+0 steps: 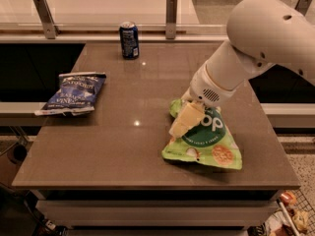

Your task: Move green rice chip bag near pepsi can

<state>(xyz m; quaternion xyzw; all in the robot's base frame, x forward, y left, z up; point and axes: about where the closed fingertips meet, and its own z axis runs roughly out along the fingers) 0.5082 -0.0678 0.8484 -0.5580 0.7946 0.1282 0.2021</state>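
Observation:
The green rice chip bag [209, 144] lies flat on the right part of the brown table [133, 146], its dark green circle facing up. My gripper [185, 120] is down on the bag's upper left part, at the end of the white arm [256, 38] that reaches in from the upper right. The arm's wrist hides the bag's top edge. The pepsi can [129, 40] stands upright at the table's far edge, left of centre, well away from the bag.
A dark blue chip bag [74, 92] lies at the table's left edge. Two metal posts [171, 14] on a rail stand behind the can. The table's right edge runs just past the green bag.

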